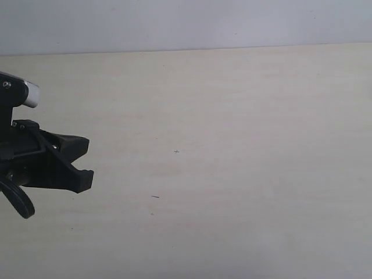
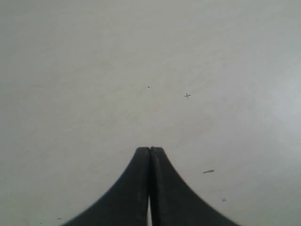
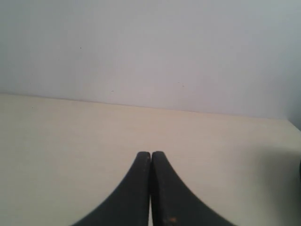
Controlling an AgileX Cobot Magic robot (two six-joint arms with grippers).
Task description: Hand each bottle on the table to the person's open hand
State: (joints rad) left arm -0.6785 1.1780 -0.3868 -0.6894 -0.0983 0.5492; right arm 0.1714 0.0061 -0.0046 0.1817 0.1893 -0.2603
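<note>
No bottles and no person's open hand show in any view. The pale beige table (image 1: 232, 145) lies bare apart from tiny dark specks. My left gripper (image 1: 86, 163) hangs over the table's left side, black, jaws pressed together with nothing between them; the left wrist view shows the same gripper (image 2: 150, 149) shut above bare tabletop (image 2: 94, 94). My right gripper (image 3: 151, 153) is shut and empty too, pointing across the table (image 3: 56, 141) toward a plain wall. The right arm is out of the exterior view.
A small cross mark (image 1: 176, 151) and a short dark streak (image 1: 155, 197) lie on the tabletop. The table's far edge (image 1: 232, 47) meets a pale wall (image 1: 186, 23). A dark shape (image 3: 298, 174) shows at the edge of the right wrist view.
</note>
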